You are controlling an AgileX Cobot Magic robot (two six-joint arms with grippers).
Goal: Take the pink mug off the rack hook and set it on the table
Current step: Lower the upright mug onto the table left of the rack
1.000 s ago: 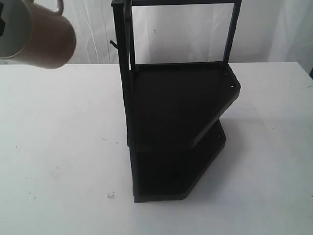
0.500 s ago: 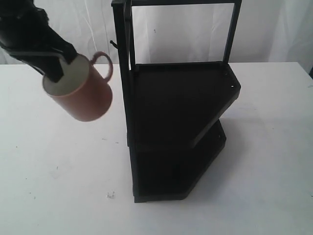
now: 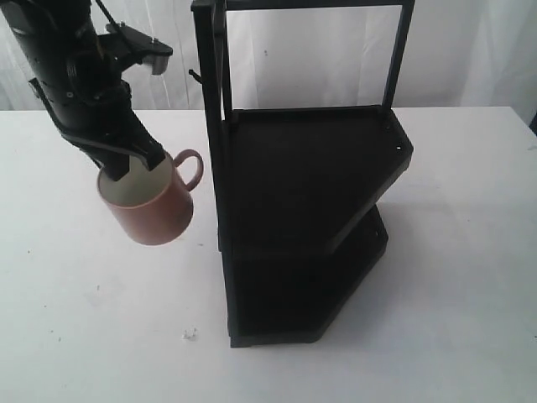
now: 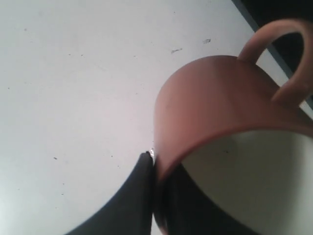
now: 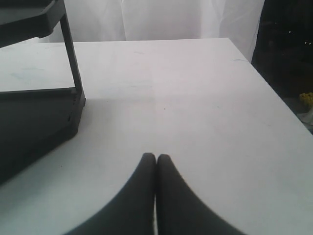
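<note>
The pink mug [image 3: 151, 208] hangs tilted above the white table [image 3: 84, 319], left of the black rack, its handle toward the rack post. My left gripper [image 3: 130, 166] is shut on its rim, one finger inside and one outside. In the left wrist view the pink mug [image 4: 215, 98] fills the right half of the frame, with one dark finger [image 4: 132, 196] pressed against its outer wall. The rack hook [image 3: 195, 75] is a thin dark peg on the left post, bare. My right gripper [image 5: 156, 157] is shut on nothing, low over the table [image 5: 195, 98]; it is out of the exterior view.
The tall black two-shelf rack [image 3: 310, 218] stands mid-table, close to the right of the mug. A small white speck [image 3: 190, 334] lies on the table in front of it. The rack's corner [image 5: 44, 98] shows in the right wrist view, and the table's edge [image 5: 274, 93] is near.
My left arm has carried the mug down and to the right, from the upper left corner to a spot beside the rack post, closer to the table.
</note>
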